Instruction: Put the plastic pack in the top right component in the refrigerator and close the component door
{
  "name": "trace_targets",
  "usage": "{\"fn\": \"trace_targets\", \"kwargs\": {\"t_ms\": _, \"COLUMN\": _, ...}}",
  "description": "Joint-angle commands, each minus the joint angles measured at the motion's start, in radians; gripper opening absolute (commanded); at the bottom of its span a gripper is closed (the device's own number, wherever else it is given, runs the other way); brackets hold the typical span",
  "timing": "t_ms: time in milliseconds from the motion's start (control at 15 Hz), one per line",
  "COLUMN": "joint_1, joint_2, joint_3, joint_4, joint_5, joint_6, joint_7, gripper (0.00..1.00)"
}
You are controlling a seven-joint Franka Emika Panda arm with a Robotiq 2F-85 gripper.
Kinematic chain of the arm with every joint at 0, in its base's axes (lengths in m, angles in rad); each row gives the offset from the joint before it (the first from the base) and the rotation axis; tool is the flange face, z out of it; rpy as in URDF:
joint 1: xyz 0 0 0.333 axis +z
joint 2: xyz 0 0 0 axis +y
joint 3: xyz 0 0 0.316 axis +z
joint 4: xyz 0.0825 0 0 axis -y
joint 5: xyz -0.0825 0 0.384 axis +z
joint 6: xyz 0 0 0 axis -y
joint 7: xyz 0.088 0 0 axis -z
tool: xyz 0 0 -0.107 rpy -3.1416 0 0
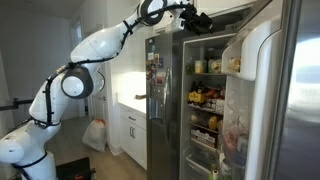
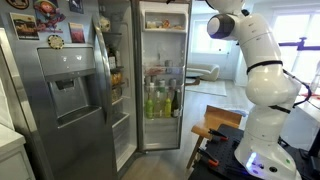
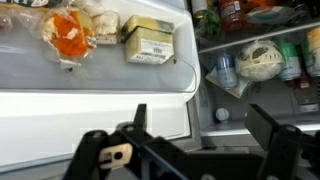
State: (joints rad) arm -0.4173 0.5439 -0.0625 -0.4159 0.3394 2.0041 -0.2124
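In the wrist view a clear plastic pack (image 3: 68,32) with orange contents lies in the top compartment (image 3: 100,75) of the open fridge door, next to a yellowish wrapped block (image 3: 150,40). I cannot tell whether the compartment's clear cover is up or down. My gripper (image 3: 200,130) is open and empty, its two black fingers spread above the compartment. In an exterior view the gripper (image 1: 197,20) is high up at the top of the open fridge, close to the door's upper bin (image 1: 238,58).
The fridge interior holds jars and a wrapped food bundle (image 3: 258,60) on shelves beside the door bin. Bottles fill the lower shelves (image 2: 160,100). The open door (image 1: 262,90) stands close beside the arm. A white bag (image 1: 94,135) lies on the floor.
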Motion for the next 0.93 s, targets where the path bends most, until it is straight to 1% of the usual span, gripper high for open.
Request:
{"fn": "trace_targets", "kwargs": {"t_ms": 0, "joint_1": -0.001, "joint_2": 0.014, "joint_3": 0.004, "joint_4": -0.003, "joint_5": -0.019, "joint_6": 0.115, "joint_7": -0.014, "gripper": 1.00}}
{"fn": "trace_targets", "kwargs": {"t_ms": 333, "joint_1": 0.002, "joint_2": 0.033, "joint_3": 0.004, "joint_4": -0.019, "joint_5": -0.029, "joint_6": 0.249, "joint_7": -0.014, "gripper": 1.00}}
{"fn": "trace_targets", "kwargs": {"t_ms": 400, "joint_1": -0.017, "joint_2": 0.107, "joint_3": 0.036, "joint_4": 0.107, "joint_5": -0.064, "joint_6": 0.213, "joint_7": 0.012, "gripper": 1.00}}
{"fn": "trace_targets", "kwargs": {"t_ms": 467, "joint_1": 0.000, "joint_2": 0.040, "joint_3": 0.006, "joint_4": -0.023, "joint_5": -0.042, "joint_6": 0.273, "joint_7": -0.008, "gripper": 1.00}}
{"fn": "trace_targets", "kwargs": {"t_ms": 600, "joint_1": -0.001, "joint_2": 0.048, "joint_3": 0.008, "joint_4": -0.029, "joint_5": -0.048, "joint_6": 0.303, "joint_7": -0.004, "gripper": 1.00}}
{"fn": "trace_targets", "kwargs": {"t_ms": 667, "joint_1": -0.018, "joint_2": 0.124, "joint_3": 0.035, "joint_4": 0.100, "joint_5": -0.083, "joint_6": 0.261, "joint_7": 0.024, "gripper": 1.00}}
{"fn": "trace_targets", "kwargs": {"t_ms": 733, "joint_1": -0.003, "joint_2": 0.056, "joint_3": 0.010, "joint_4": -0.030, "joint_5": -0.061, "joint_6": 0.324, "joint_7": 0.000, "gripper": 1.00}}
{"fn": "trace_targets", "kwargs": {"t_ms": 800, "joint_1": -0.004, "joint_2": 0.061, "joint_3": 0.011, "joint_4": -0.029, "joint_5": -0.063, "joint_6": 0.335, "joint_7": 0.001, "gripper": 1.00}}
{"fn": "trace_targets", "kwargs": {"t_ms": 867, "joint_1": -0.019, "joint_2": 0.139, "joint_3": 0.037, "joint_4": 0.103, "joint_5": -0.093, "joint_6": 0.296, "joint_7": 0.026, "gripper": 1.00}}
